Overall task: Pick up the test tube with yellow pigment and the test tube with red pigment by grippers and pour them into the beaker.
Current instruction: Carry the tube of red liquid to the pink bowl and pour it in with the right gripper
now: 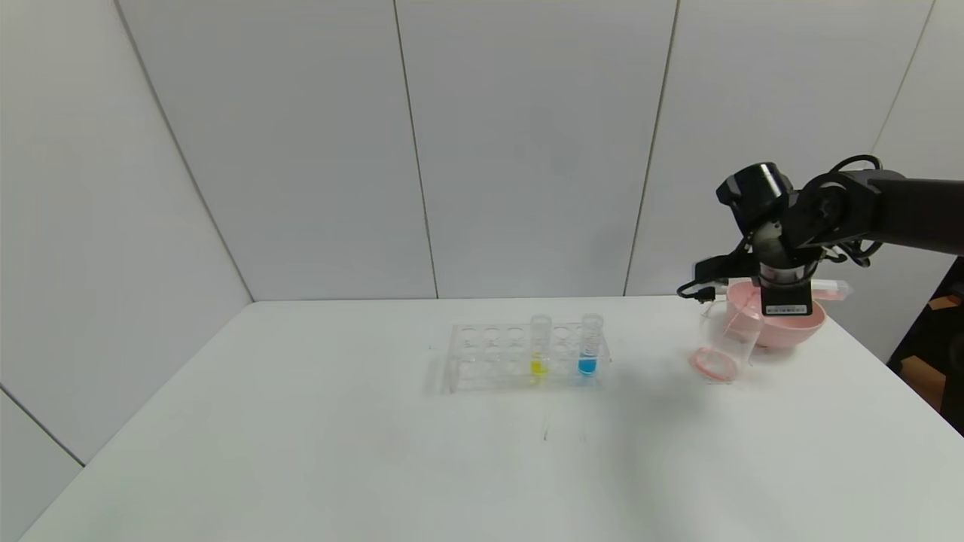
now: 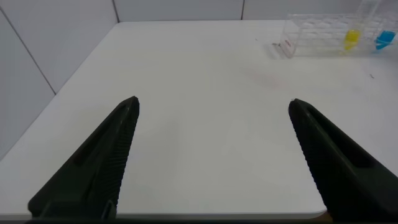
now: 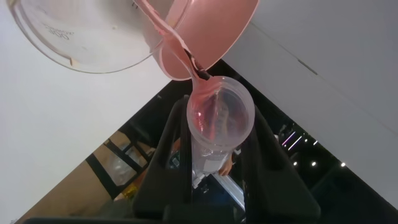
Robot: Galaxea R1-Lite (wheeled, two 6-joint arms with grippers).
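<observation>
My right gripper (image 1: 783,299) (image 3: 219,111) hangs over the beaker (image 1: 724,342) and is shut on the test tube with red pigment (image 3: 221,121) (image 1: 830,287). The tube lies tipped over, roughly level. In the right wrist view a pink-red stream runs from its mouth toward the clear beaker (image 3: 68,37). The beaker's base shows a pink ring. The test tube with yellow pigment (image 1: 539,348) (image 2: 352,38) stands upright in the clear rack (image 1: 489,357). My left gripper (image 2: 214,102) shows only in the left wrist view. It is open and empty above the table's near left part.
A pink bowl (image 1: 794,325) (image 3: 217,31) sits just behind and to the right of the beaker, under the right wrist. A blue-tipped tube (image 1: 590,348) stands in the rack right of the yellow one. The table's right edge (image 1: 896,376) is close to the bowl.
</observation>
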